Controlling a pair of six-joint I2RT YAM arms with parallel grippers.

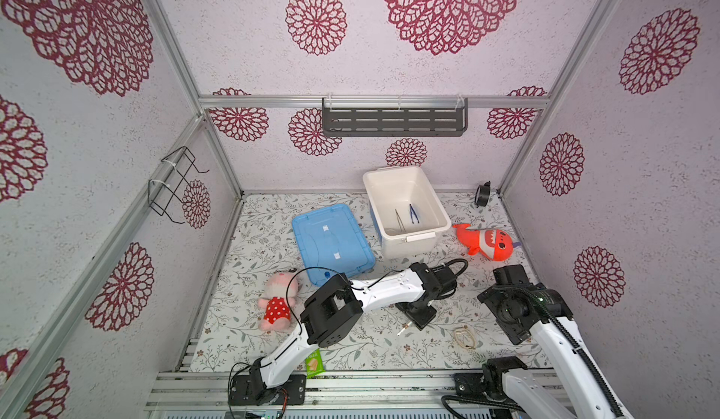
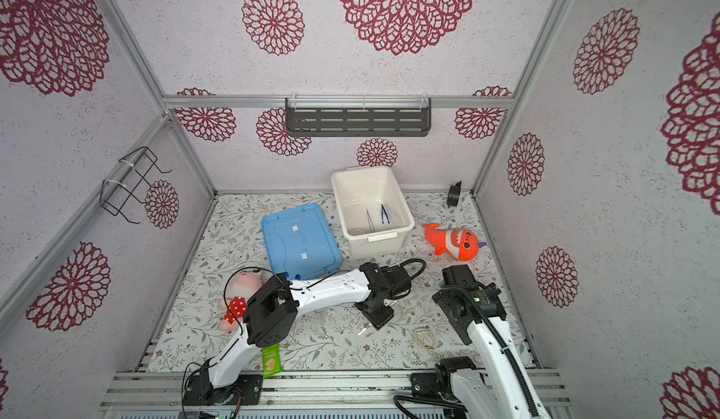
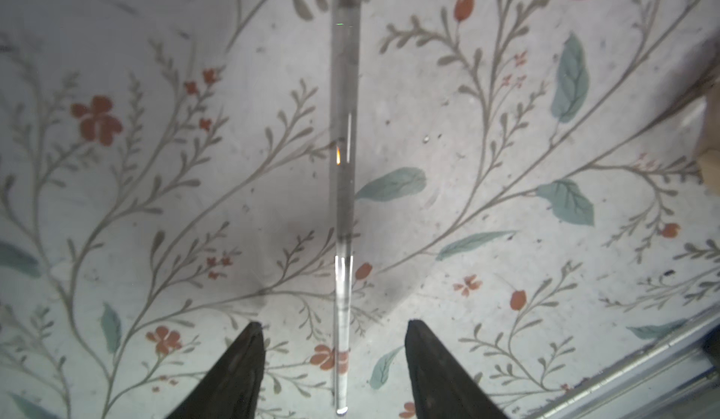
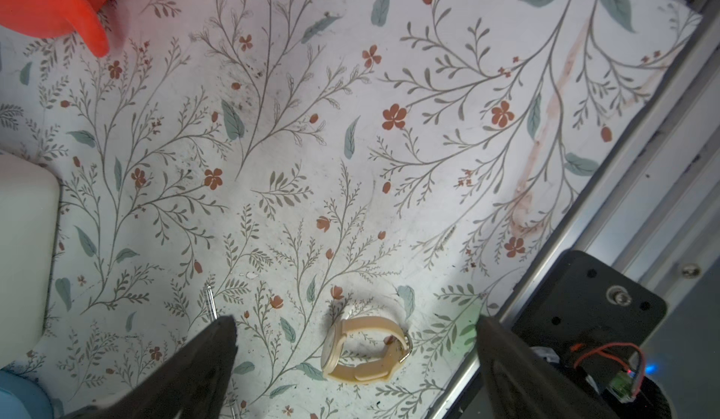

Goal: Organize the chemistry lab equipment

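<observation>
We see the left gripper (image 3: 334, 322) with its jaws apart, straddling one thin clear rod (image 3: 343, 144) that lies flat on the floral mat (image 3: 506, 163); neither jaw touches it. The right gripper (image 4: 355, 319) gapes wide above a beige watch (image 4: 366, 354), close to the metal rail (image 4: 643, 144). The same rod (image 4: 210, 301) shows by its finger. Two tweezers, metal tweezers (image 1: 400, 220) and dark blue tweezers (image 1: 413, 213), lie in the white bin (image 1: 413, 247). A blue lid (image 1: 331, 241) lies beside the bin. We count two toys: a pink plush (image 1: 278, 300) and an orange plush (image 1: 487, 243).
</observation>
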